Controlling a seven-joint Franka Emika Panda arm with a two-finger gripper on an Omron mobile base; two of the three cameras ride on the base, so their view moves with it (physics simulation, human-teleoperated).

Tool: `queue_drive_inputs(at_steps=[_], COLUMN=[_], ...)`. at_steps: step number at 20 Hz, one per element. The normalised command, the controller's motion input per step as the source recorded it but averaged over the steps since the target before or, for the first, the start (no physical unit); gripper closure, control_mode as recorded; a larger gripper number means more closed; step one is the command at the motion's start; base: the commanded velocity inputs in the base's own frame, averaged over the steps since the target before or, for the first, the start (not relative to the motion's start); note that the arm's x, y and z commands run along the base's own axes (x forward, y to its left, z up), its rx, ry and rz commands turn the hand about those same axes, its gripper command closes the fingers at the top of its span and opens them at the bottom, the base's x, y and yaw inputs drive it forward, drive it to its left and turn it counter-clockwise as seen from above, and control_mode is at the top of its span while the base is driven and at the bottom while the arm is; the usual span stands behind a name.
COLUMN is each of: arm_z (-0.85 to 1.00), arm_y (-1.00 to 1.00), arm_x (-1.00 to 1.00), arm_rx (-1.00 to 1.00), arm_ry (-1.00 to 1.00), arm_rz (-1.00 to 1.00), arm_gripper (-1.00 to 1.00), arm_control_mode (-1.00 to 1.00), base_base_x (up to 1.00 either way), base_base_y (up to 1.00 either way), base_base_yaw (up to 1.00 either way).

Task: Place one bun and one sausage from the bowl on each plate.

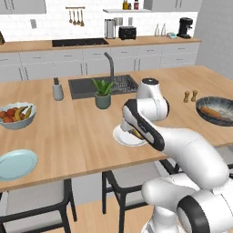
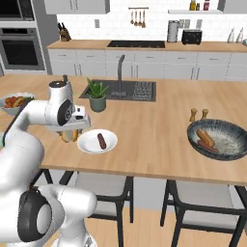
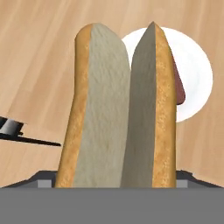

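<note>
So the bun (image 3: 120, 109) is clamped in the claw (image 2: 70, 131), split side facing the hand camera, standing tall and blocking most of what's behind it. The claw's fingers show on either side of the bun in the hand view, and in the left base view the arm covers it. The white plate (image 2: 110, 141) sits on the counter (image 2: 154, 125) just beside the claw, with one sausage (image 2: 102, 140) already on it; up close only a dark red sliver of that sausage peeks out past the bun's edge. The dark bowl (image 2: 231, 144) is well away on the far side of the plate, with what looks like a bun and sausage left, hard to separate. The teal plate (image 1: 17, 164) is at the opposite end, cut off by the frame edge.
</note>
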Motion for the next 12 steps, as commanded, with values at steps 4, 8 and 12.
queue_drive_inputs(at_steps=[4, 8, 12], arm_z=[-0.24, -0.63, -0.82], arm_y=[-0.15, 0.00, 0.00], arm_x=[1.00, 1.00, 0.87], arm_rx=[-0.02, -0.16, -0.15], arm_ry=[0.22, 0.30, 0.16], arm_rz=[0.16, 0.11, 0.11], arm_gripper=[1.00, 1.00, 1.00], arm_control_mode=[-1.00, -1.00, -1.00], base_base_x=[0.00, 0.00, 0.00], base_base_y=[0.00, 0.00, 0.00], base_base_yaw=[0.00, 0.00, 0.00])
